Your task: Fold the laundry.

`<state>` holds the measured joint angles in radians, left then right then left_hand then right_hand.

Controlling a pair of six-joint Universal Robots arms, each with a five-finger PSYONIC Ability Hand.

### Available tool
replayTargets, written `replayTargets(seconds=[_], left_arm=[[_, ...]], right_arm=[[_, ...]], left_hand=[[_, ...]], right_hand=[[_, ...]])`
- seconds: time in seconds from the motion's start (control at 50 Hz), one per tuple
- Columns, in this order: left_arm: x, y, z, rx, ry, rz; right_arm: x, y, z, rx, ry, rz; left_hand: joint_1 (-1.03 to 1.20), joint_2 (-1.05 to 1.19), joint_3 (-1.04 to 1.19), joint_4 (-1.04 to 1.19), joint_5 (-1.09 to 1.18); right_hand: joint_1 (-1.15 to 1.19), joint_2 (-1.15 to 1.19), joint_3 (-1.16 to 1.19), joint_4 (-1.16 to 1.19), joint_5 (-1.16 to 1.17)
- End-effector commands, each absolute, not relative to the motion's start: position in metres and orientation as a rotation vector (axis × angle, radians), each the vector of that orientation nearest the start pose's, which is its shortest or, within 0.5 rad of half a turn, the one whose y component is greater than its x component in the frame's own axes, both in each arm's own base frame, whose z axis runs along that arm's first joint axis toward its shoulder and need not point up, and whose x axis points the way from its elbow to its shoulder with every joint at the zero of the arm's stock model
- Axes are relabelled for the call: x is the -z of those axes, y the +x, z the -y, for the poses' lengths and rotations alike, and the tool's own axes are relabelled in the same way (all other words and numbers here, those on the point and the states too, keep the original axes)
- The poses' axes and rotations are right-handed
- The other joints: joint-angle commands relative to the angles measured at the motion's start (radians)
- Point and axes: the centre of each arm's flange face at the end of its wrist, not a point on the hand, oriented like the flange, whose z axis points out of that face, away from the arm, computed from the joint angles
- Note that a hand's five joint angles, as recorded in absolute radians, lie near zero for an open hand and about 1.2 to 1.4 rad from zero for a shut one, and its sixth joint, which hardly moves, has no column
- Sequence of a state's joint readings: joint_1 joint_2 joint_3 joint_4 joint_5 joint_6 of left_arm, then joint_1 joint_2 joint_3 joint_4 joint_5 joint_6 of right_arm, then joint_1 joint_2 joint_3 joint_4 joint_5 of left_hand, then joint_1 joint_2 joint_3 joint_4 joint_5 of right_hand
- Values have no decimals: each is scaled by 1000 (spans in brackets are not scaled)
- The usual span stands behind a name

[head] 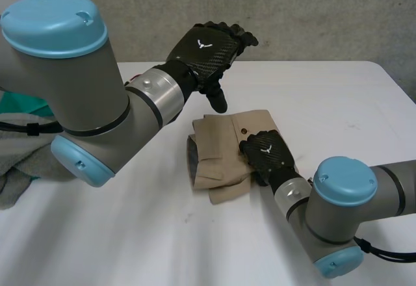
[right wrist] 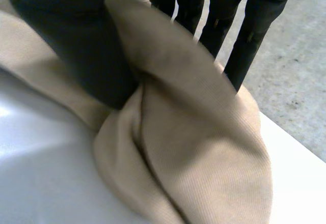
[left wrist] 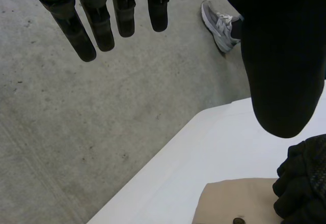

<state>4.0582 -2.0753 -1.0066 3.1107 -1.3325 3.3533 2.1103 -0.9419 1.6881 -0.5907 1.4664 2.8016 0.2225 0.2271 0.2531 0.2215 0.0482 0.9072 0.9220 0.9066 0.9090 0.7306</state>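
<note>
Centre of the frame in the head view: the tan garment lies on the white table as a thick folded bundle, its longer side running roughly from upper frame to lower frame. The right hand sits on the bundle's right edge. Its wrist view shows the grip: thumb on one side, fingers on the other, a bulging fold of the tan cloth pinched between them.

The left hand hangs in the air at upper centre, above the table and beyond the garment's far edge. Its fingers are straight and slightly spread, holding nothing. From that hand's own camera the garment's corner lies under the palm, on the thumb's side.

So the cloth lies down-frame of the left hand. The bundle's left edge is free — that looks like the side the left hand could reach, with the right one committed. At far left a green and grey laundry pile waits.
</note>
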Motion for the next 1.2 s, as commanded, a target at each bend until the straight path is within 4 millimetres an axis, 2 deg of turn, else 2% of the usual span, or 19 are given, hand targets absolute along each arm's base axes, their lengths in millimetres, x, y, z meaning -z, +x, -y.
replayTargets(seconds=[0.02, 0.1, 0.12, 0.14, 0.2, 0.22, 0.34, 0.42, 0.64, 0.72, 0.8, 0.82, 0.92, 0.94, 1.02, 1.04, 1.08, 1.16, 1.2], left_arm=[[-295, -379, 242, 2519, 1317, -2179], [-295, -380, 241, 2521, 1320, -2181], [-295, -380, 241, 2520, 1321, -2179], [-295, -380, 241, 2520, 1322, -2177], [-295, -381, 240, 2520, 1324, -2177], [-296, -380, 240, 2522, 1324, -2175], [-296, -379, 240, 2523, 1318, -2181], [-296, -380, 240, 2524, 1319, -2183], [-292, -382, 240, 2519, 1326, -2188], [-293, -381, 241, 2520, 1323, -2186], [-293, -381, 241, 2520, 1318, -2186], [-294, -380, 241, 2523, 1315, -2183], [-297, -377, 244, 2530, 1306, -2176], [-297, -377, 244, 2530, 1304, -2176], [-298, -377, 244, 2533, 1307, -2168], [-299, -378, 244, 2537, 1309, -2163], [-299, -378, 243, 2534, 1312, -2166], [-303, -379, 241, 2551, 1317, -2150], [-304, -380, 240, 2554, 1319, -2148]], right_arm=[[-138, 301, 266, 1831, -781, -2030], [-142, 298, 270, 1788, -704, -2048], [-144, 296, 272, 1773, -675, -2057], [-144, 294, 273, 1762, -661, -2065], [-146, 284, 276, 1705, -596, -2123], [-147, 281, 277, 1688, -572, -2141], [-142, 251, 282, 1515, -368, -2302], [-134, 244, 282, 1452, -328, -2331], [-113, 249, 300, 1561, -439, -2293], [-106, 259, 309, 1615, -462, -2239], [-99, 268, 320, 1650, -484, -2196], [-97, 271, 327, 1660, -490, -2189], [-104, 267, 344, 1688, -454, -2183], [-108, 265, 349, 1706, -435, -2171], [-140, 249, 391, 1909, -282, -2015], [-153, 240, 410, 1998, -214, -1948], [-163, 231, 431, 2082, -140, -1891], [-168, 195, 480, 2204, 52, -1934], [-164, 182, 495, 2219, 96, -1972]], left_hand=[[-48, -53, -79, -47, -48], [-48, -53, -79, -47, -48], [-48, -53, -79, -47, -48], [-48, -53, -79, -47, -48], [-48, -53, -79, -47, -48], [-48, -53, -79, -47, -48], [-48, -53, -79, -47, -48], [-48, -53, -79, -47, -48], [-48, -53, -79, -47, -48], [-48, -53, -79, -47, -48], [-48, -53, -79, -47, -48], [-48, -53, -79, -47, -48], [-48, -53, -79, -47, -48], [-48, -53, -79, -47, -48], [-48, -53, -79, -47, -48], [-48, -53, -79, -47, -48], [-48, -53, -79, -47, -48], [-48, -53, -79, -47, -48], [-48, -53, -79, -47, -48]], right_hand=[[489, 474, 490, 487, 491], [82, 67, 83, 80, 84], [-262, -277, -262, -264, -260], [-414, -429, -413, -416, -412], [-723, -737, -722, -724, -721], [-733, -747, -732, -734, -731], [-733, -747, -732, -734, -731], [-733, -747, -732, -734, -731], [-733, -747, -732, -734, -731], [-481, -496, -480, -483, -479], [214, 199, 215, 212, 216], [486, 471, 487, 485, 488], [489, 474, 490, 487, 491], [489, 474, 490, 487, 491], [489, 474, 490, 487, 491], [489, 474, 490, 487, 491], [489, 474, 490, 487, 491], [489, 474, 490, 487, 491], [489, 474, 490, 487, 491]])
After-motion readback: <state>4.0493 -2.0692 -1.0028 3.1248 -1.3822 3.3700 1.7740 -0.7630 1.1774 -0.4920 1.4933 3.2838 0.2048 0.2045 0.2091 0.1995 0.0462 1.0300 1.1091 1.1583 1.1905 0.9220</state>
